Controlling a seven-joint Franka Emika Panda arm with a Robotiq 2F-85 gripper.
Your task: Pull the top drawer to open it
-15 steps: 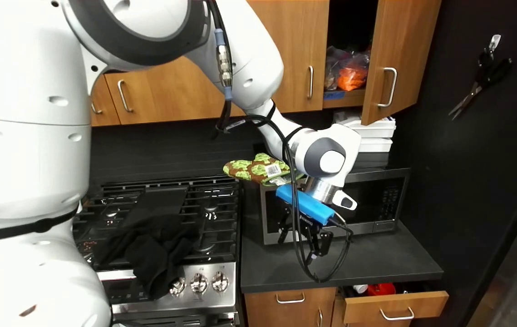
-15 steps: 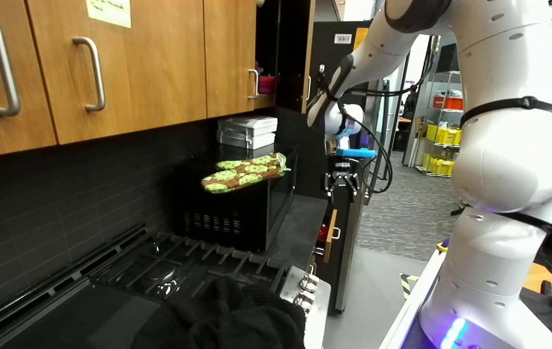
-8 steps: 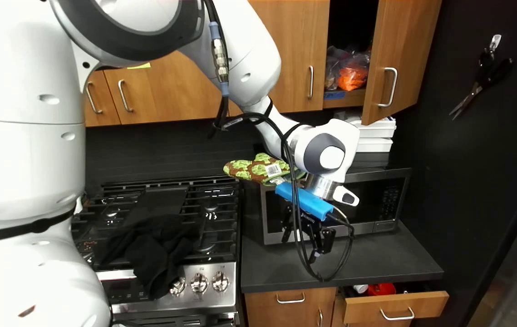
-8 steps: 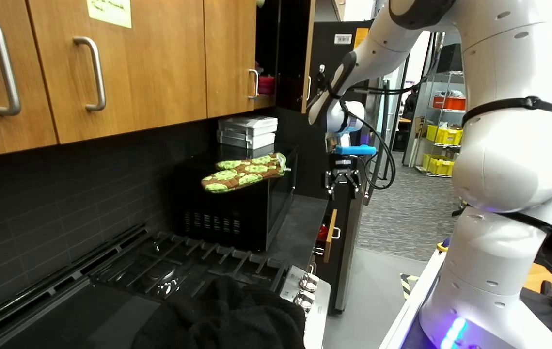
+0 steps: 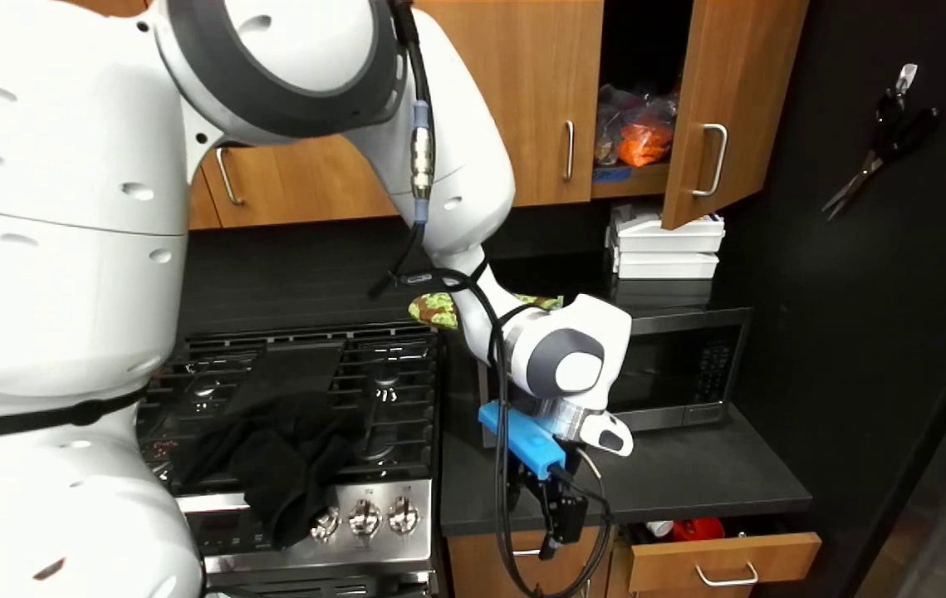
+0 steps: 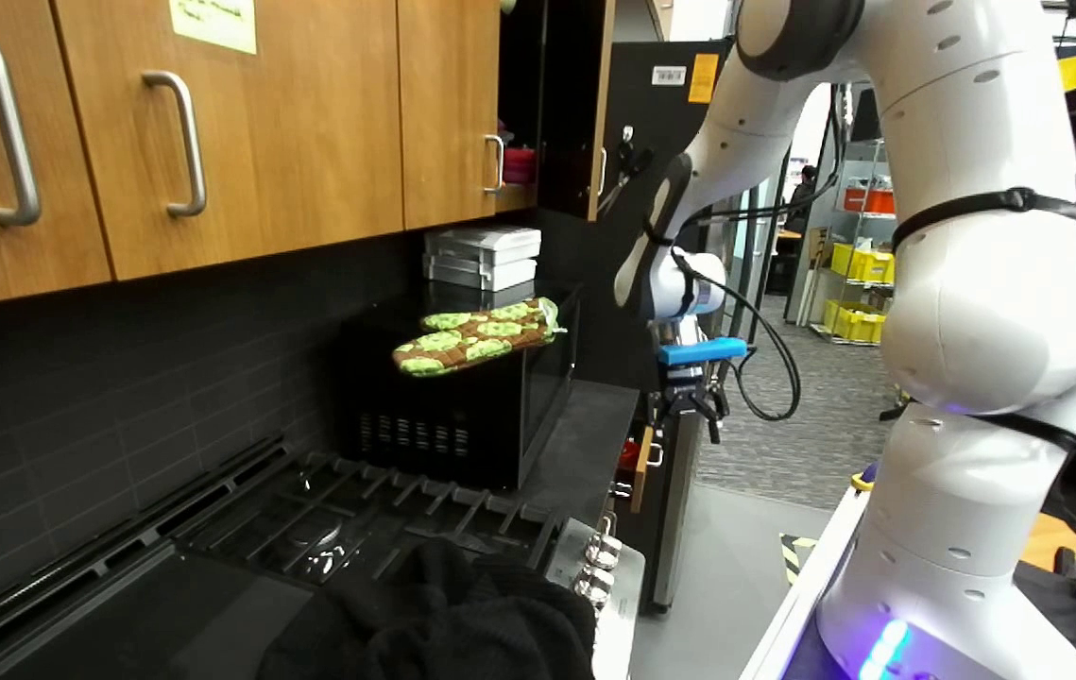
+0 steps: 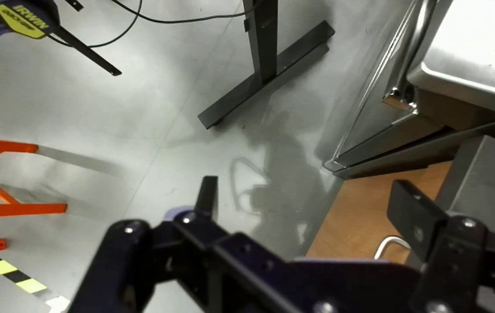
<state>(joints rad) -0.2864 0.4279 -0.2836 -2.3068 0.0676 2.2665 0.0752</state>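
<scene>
The closed top drawer (image 5: 473,550) is a wooden front under the counter beside the stove. Its silver handle (image 5: 526,552) is partly hidden by my gripper and cables. In the wrist view a wooden front (image 7: 351,213) lies between the fingers, with a silver handle (image 7: 390,241) partly behind the right finger. My gripper (image 5: 532,525) is open and empty, tilted downward, in front of the counter edge above that drawer. It also hangs open out from the counter in an exterior view (image 6: 686,425). The fingers appear apart from the handle.
A second drawer (image 5: 726,561) to the right stands pulled out, with red and white items inside. The counter edge (image 5: 705,508) overhangs the drawers. The stove (image 5: 389,490) with knobs is beside them. A microwave (image 5: 688,374) stands behind. A cable loops below the gripper.
The arm has lowered the gripper from above the counter to in front of its edge, moving it outward and slightly toward the stove. The fingers stay open. The drawers have not moved.
</scene>
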